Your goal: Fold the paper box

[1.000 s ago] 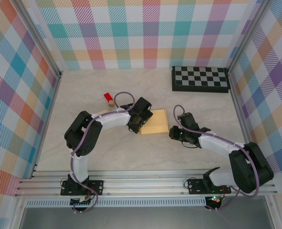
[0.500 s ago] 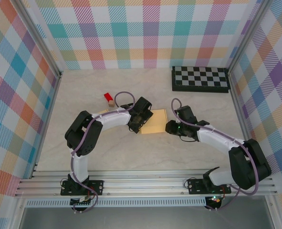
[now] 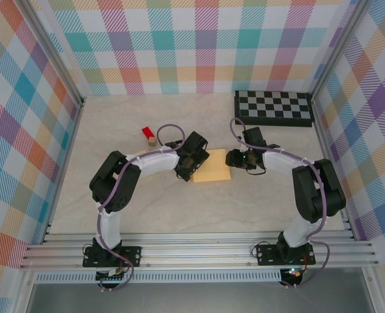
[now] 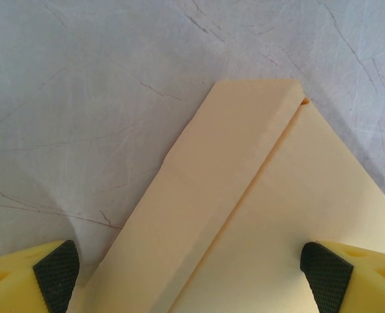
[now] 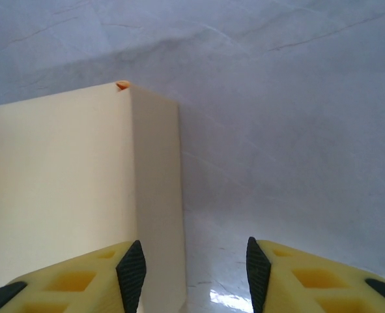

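Top external: left end effector (image 3: 193,171) and right end effector (image 3: 232,159) both gape empty at opposite edges of paper box (image 3: 215,168).

Two arms, a matched pair: left arm (image 3: 143,163) and right arm (image 3: 290,164), each built of white rounded link shells joined by black joint housings. A lilac cable (image 3: 99,225) runs along the outside of each, looping free near the wrist. Black base mount (image 3: 111,253) under each. Left gripper (image 4: 189,274) and right gripper (image 5: 195,274): yellow moulded fingers (image 5: 68,280) with recessed cut-outs, tipped by black knurled pads (image 4: 55,270).
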Available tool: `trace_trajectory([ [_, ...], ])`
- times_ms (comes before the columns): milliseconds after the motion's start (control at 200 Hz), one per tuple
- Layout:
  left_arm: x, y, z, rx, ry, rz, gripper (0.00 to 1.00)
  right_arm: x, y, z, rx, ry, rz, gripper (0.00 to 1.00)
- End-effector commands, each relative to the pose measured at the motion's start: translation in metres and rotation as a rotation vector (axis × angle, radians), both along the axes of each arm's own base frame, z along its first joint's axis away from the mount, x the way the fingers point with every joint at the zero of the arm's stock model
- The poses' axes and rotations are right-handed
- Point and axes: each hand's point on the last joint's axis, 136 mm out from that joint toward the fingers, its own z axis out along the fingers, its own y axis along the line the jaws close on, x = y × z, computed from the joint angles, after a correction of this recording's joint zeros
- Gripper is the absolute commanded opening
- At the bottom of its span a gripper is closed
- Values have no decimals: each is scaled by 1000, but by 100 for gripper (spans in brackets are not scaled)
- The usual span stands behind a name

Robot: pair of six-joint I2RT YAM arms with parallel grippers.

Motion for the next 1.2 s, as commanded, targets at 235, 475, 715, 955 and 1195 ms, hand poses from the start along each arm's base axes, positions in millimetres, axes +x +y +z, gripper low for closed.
trace_trajectory([
  [235, -38, 44, -62, 202, 218, -5, 91, -1, 12, 32, 78, -40, 22, 49],
  [475, -37, 41, -63, 196, 221, -6, 91, -9, 20, 17, 123, 50, 11, 48],
  [715, -38, 42, -64, 203, 227, -8, 91, -40, 24, -6, 140, 145, 12, 49],
  [955, -38, 43, -63, 204, 226, -3, 91, -64, 15, -10, 108, 164, -4, 48],
  [1195, -37, 41, -62, 199, 223, -1, 91, -76, 16, -2, 134, 203, -1, 49],
])
